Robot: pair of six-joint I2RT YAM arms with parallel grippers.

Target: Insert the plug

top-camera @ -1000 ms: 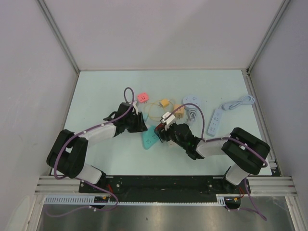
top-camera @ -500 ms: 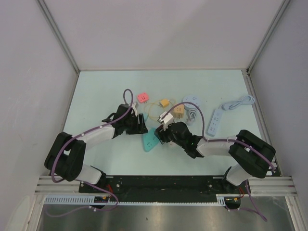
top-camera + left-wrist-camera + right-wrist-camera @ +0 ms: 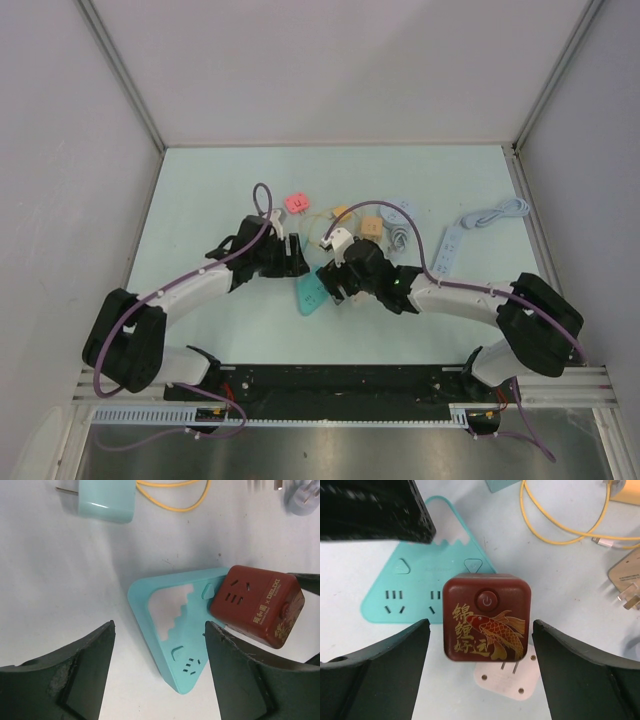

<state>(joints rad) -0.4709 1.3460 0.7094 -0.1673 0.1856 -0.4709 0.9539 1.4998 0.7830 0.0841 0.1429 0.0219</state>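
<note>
The plug is a dark red cube [image 3: 487, 617] with a gold fish and a power button on top. It sits on one corner of the teal triangular power strip [image 3: 405, 590], its prongs hidden. My right gripper [image 3: 481, 622] stands open around the cube, with a gap on each side. My left gripper [image 3: 159, 625] is open above the strip [image 3: 170, 630], left of the red cube [image 3: 257, 605]. From above, both grippers [image 3: 293, 258] [image 3: 338, 275] meet over the strip [image 3: 311, 292].
A white flat plug [image 3: 512, 680] lies prongs-up just to the right of the cube. A yellow cable [image 3: 555, 530], tan adapters [image 3: 371, 226], a pink adapter [image 3: 297, 202], a pale teal plug [image 3: 106, 500] and two pale blue strips [image 3: 447, 250] lie further back. Enclosure walls surround the table.
Both grippers have opened wider. The right one has let go of the red cube, which stays on the teal strip. Both elbows have moved slightly further outward.
</note>
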